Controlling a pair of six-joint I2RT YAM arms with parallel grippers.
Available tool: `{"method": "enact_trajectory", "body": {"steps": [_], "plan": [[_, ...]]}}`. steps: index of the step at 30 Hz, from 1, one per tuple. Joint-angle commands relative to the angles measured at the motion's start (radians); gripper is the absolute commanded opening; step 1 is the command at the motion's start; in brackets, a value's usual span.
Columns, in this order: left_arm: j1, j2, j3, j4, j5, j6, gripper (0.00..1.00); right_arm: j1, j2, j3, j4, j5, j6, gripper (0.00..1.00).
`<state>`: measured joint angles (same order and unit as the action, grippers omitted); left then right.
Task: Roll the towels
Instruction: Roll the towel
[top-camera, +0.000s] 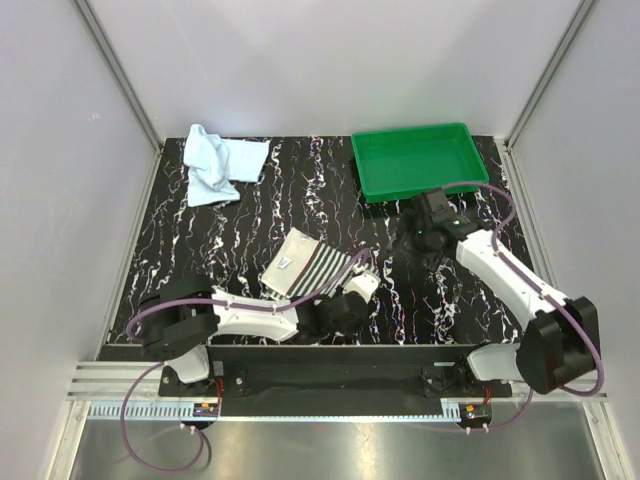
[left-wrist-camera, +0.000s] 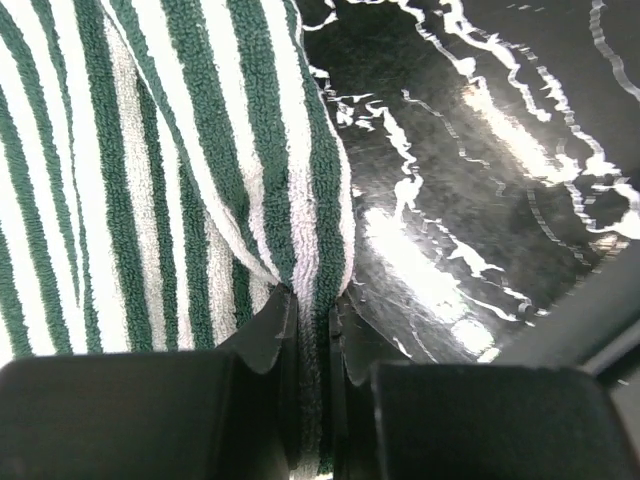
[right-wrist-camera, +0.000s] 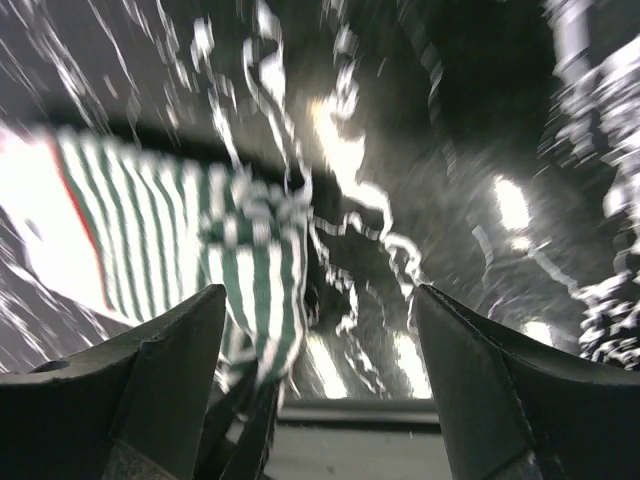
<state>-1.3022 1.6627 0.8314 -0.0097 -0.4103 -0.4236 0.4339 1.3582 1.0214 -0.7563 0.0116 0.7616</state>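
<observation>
The green-and-white striped towel (top-camera: 318, 268) lies partly folded near the table's front middle, its pale underside showing at the left. My left gripper (top-camera: 360, 280) is shut on its right edge. In the left wrist view the striped cloth (left-wrist-camera: 150, 200) is pinched between the jaws of the left gripper (left-wrist-camera: 312, 310). My right gripper (top-camera: 414, 244) is open and empty, to the right of the towel and apart from it. The blurred right wrist view shows the towel (right-wrist-camera: 200, 230) ahead left of the right gripper (right-wrist-camera: 318, 330). The pale blue towel (top-camera: 218, 165) lies crumpled at the far left.
A green plastic tray (top-camera: 372, 168) stands at the back right, just beyond my right gripper. The table (top-camera: 300, 190) is black with white marbling. White walls enclose it on three sides.
</observation>
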Motion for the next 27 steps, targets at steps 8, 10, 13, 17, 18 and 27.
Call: {"method": "enact_trajectory", "body": {"steps": [8, 10, 13, 17, 18, 27], "plan": [[0.222, -0.161, -0.271, 0.398, 0.473, -0.249, 0.00, -0.044, -0.321, -0.140, 0.110, 0.021, 0.047, 0.81], [0.260, -0.169, -0.334, 0.473, 0.539, -0.296, 0.00, -0.043, -0.385, -0.202, 0.213, -0.072, 0.048, 0.81], [0.346, -0.147, -0.394, 0.643, 0.668, -0.400, 0.00, -0.044, -0.473, -0.323, 0.371, -0.217, 0.054, 0.86], [0.457, -0.087, -0.466, 0.864, 0.824, -0.564, 0.00, -0.044, -0.469, -0.458, 0.469, -0.329, 0.071, 0.85], [0.471, -0.077, -0.472, 0.895, 0.844, -0.590, 0.00, -0.043, -0.467, -0.487, 0.529, -0.360, 0.082, 0.85], [0.563, -0.023, -0.473, 0.926, 0.969, -0.799, 0.00, -0.032, -0.363, -0.708, 0.957, -0.458, 0.196, 0.83]]}}
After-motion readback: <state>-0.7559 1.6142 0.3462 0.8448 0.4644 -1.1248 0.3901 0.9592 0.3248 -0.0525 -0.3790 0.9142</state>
